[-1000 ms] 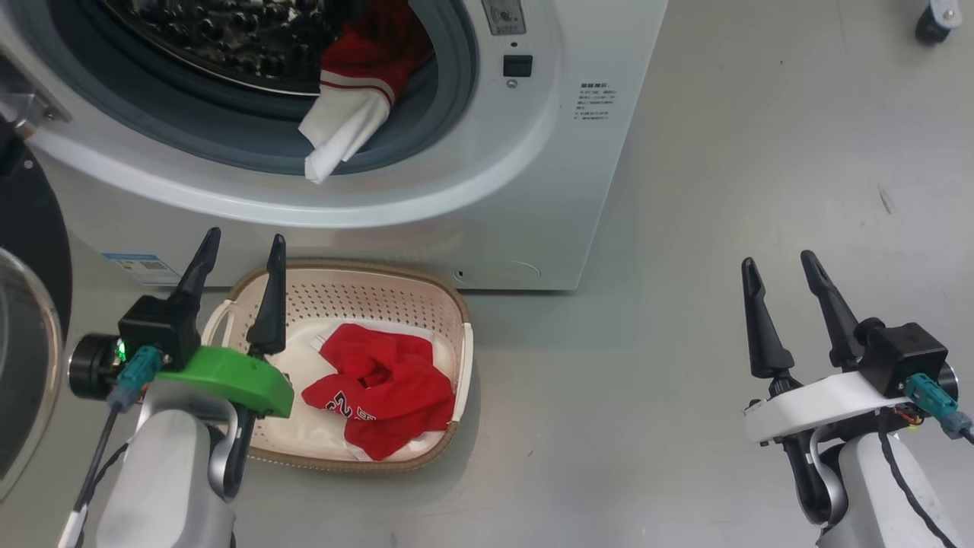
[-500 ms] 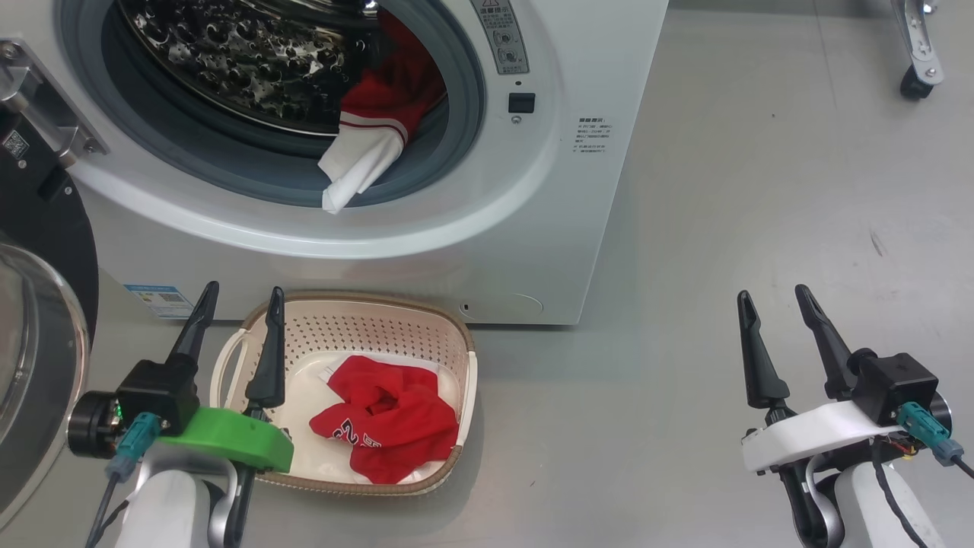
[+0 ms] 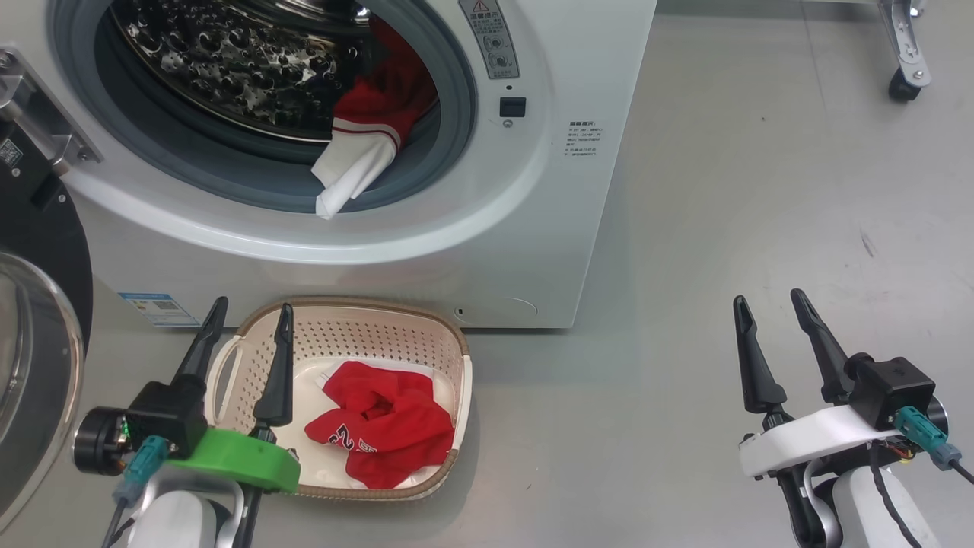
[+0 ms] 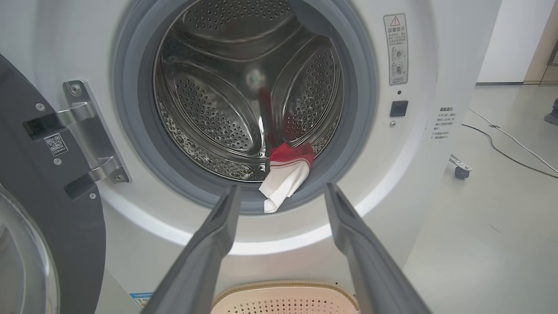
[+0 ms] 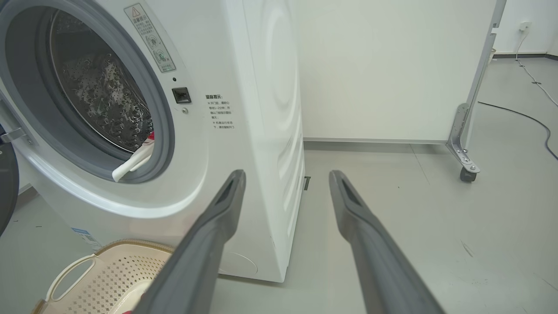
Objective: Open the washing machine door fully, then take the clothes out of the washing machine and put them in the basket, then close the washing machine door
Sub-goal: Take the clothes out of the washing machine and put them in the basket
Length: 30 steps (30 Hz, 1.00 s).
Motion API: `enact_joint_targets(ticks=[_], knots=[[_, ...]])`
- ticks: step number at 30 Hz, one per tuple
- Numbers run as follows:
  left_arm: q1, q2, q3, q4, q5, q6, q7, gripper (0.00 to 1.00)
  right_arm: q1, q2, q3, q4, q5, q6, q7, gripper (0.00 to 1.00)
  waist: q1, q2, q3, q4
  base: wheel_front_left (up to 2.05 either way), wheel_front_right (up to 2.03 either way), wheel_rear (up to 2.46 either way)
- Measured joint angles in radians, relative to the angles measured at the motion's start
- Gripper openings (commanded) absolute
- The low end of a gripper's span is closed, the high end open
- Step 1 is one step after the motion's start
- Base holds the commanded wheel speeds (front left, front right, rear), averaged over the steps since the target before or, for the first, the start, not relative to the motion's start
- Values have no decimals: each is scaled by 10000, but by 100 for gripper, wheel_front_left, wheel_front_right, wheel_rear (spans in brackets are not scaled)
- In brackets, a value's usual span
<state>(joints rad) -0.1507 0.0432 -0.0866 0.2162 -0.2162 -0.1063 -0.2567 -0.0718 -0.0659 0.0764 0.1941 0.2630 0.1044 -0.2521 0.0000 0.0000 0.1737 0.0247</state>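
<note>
one garment to go, both grippers wide and empty

the washing machine door [image 3: 34,304] stands swung out at the far left, so the opening is free. the left gripper [image 3: 253,306] hovers over the left end of the basket [image 3: 466,373], its fingers [image 3: 280,358] spread wide, gripping nothing and touching nothing. one piece of the clothes, a crumpled red garment [image 3: 384,426] with white numbers, lies in the basket. a second garment [image 3: 358,152], red and white, sits at about 5 o'clock of the drum [image 3: 213,61] mouth, its white flap draped over the grey seal [image 3: 456,114] of the washing machine [image 3: 533,228]. the right gripper [image 3: 766,298] hangs over the floor [image 3: 685,228], well apart at the right, equally spread and empty.

the step in hand, as i judge it, is fetching that second garment. in the left wrist view it lies at 12 o'clock between the fingers, so the left arm looks better placed. aim for the thick red fold above the flap, not the thin white edge; pinch firmly before pulling; lift it up over the seal so it does not snag. close the door only once it is in the basket.
</note>
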Motion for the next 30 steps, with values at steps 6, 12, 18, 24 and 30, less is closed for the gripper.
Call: enact_joint_targets(ticks=[6,12,18,24,30], knots=[[197,-4,-65,-150,82,0,2,100,11,10,27,-17,-10,2,0,100,0,0,-22,-47,0,0,0],[291,-4,-100,-311,84,0,0,100,72,13,46,-33,-12,4,0,100,0,0,-33,-83,0,0,0],[353,-4,-115,-408,119,2,0,100,141,21,52,-40,-12,15,0,100,0,0,-30,-105,0,0,0],[435,-6,-128,-506,148,50,0,100,141,31,52,-52,-12,17,0,100,0,0,-3,-115,0,0,0],[487,-6,-132,-558,148,58,0,100,141,35,52,-52,-12,75,0,100,0,0,22,-123,0,0,0]])
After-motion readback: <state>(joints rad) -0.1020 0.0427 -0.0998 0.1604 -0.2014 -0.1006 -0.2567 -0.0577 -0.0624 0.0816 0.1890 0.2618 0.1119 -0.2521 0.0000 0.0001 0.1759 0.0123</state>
